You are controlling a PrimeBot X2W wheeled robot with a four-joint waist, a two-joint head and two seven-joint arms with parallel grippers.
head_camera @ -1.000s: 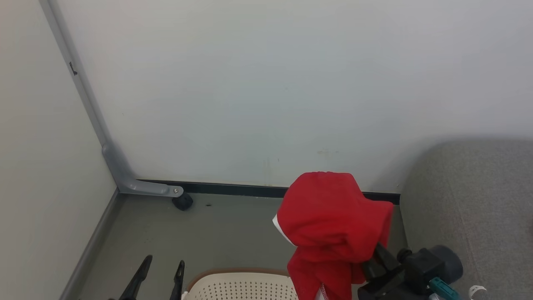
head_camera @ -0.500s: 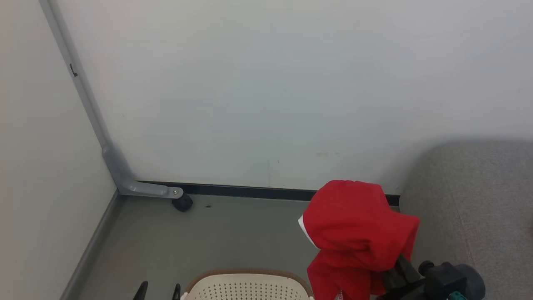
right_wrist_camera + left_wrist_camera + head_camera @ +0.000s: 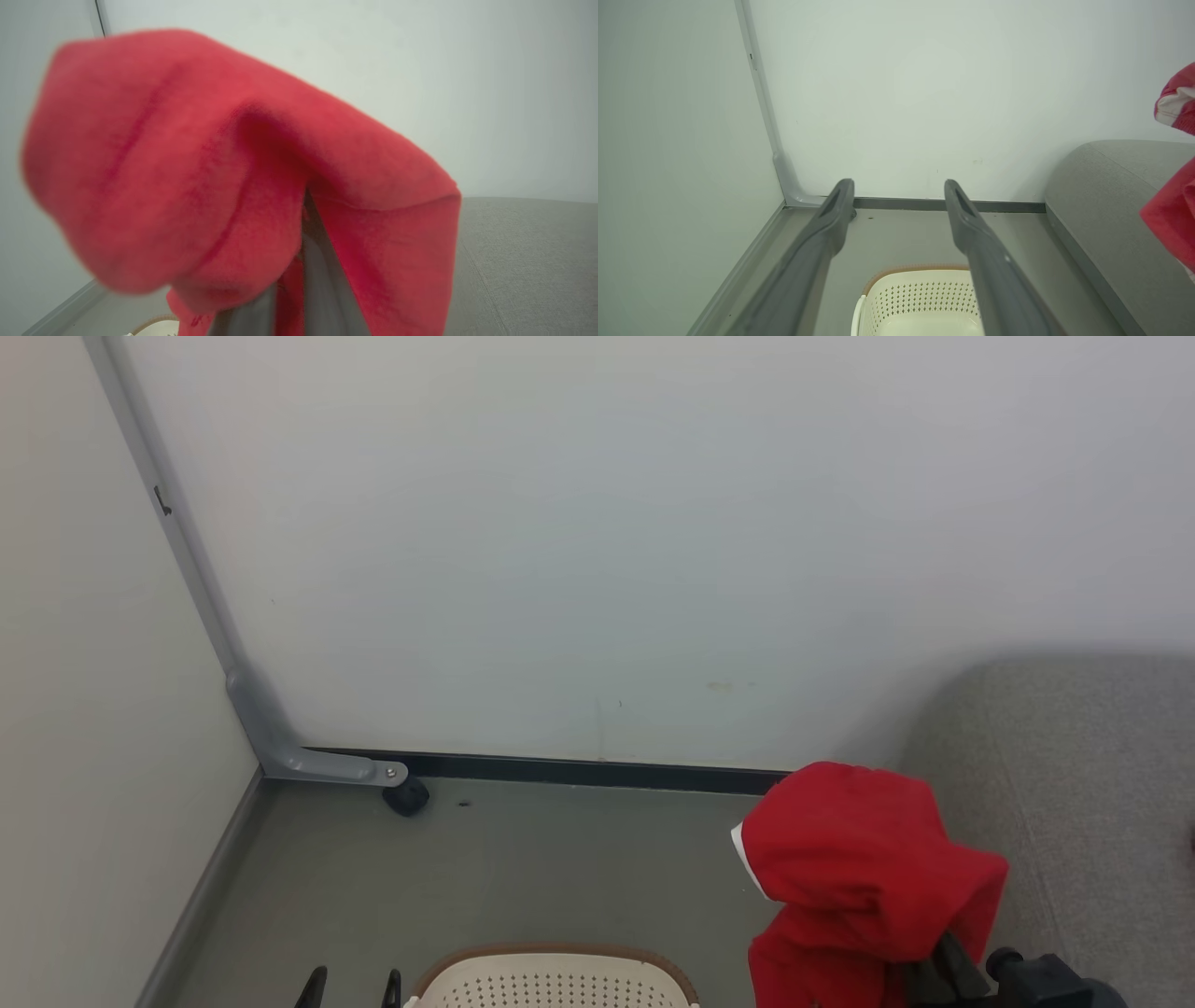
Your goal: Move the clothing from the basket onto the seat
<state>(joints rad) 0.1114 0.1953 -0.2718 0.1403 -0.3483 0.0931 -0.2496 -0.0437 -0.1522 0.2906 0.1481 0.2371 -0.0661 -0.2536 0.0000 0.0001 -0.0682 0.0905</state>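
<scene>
A red garment (image 3: pixel 859 877) with a bit of white trim hangs draped over my right gripper (image 3: pixel 920 947), which is shut on it at the lower right of the head view. In the right wrist view the red garment (image 3: pixel 224 177) covers the fingers (image 3: pixel 322 289) partly. It hangs at the near edge of the grey-green seat (image 3: pixel 1074 803). The cream basket (image 3: pixel 551 980) with its brown rim stands on the floor at the bottom centre. My left gripper (image 3: pixel 899 196) is open above the basket (image 3: pixel 920 298), with nothing between its fingers, its fingertips (image 3: pixel 313 985) just showing in the head view.
A pale wall fills the back, with a grey bracket (image 3: pixel 308 761) and a small black castor (image 3: pixel 408 796) at the floor corner. A second wall closes the left side. Grey floor (image 3: pixel 523 859) lies between the basket and the back wall.
My right gripper has carried the red garment to the right and slightly down, toward the seat. The left fingers have sunk lower in the head view.
</scene>
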